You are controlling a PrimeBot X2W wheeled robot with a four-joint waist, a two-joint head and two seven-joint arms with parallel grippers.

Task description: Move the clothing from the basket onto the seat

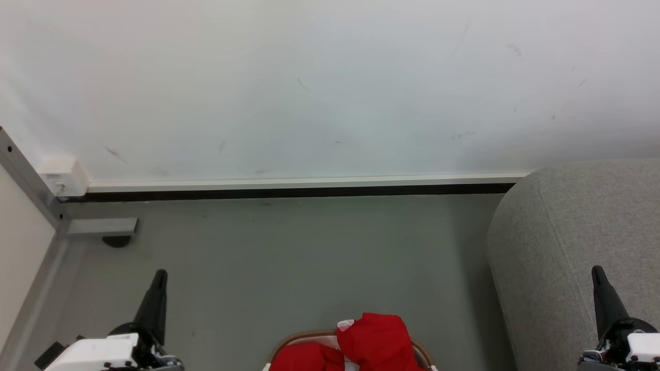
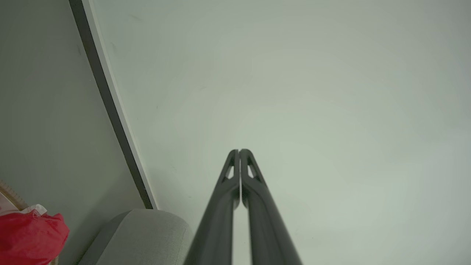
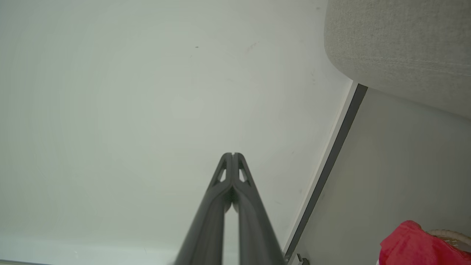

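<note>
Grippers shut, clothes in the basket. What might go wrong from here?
The basket sits mostly cut off at the head view's bottom edge, so a reach down may go unseen.
The clothing is heaped above the rim; grabbing one piece could drag the other onto the floor.
The left gripper and right gripper are shut; unopened, they would only push fabric.

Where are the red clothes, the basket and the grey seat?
Bright red fabric clothing (image 1: 379, 342), head view, top fold of the heap.
White plastic basket with tan-brown rim (image 1: 301, 336), head view, its rim.
Large light-grey upholstered seat (image 1: 562, 232), head view, its rounded top.
</note>
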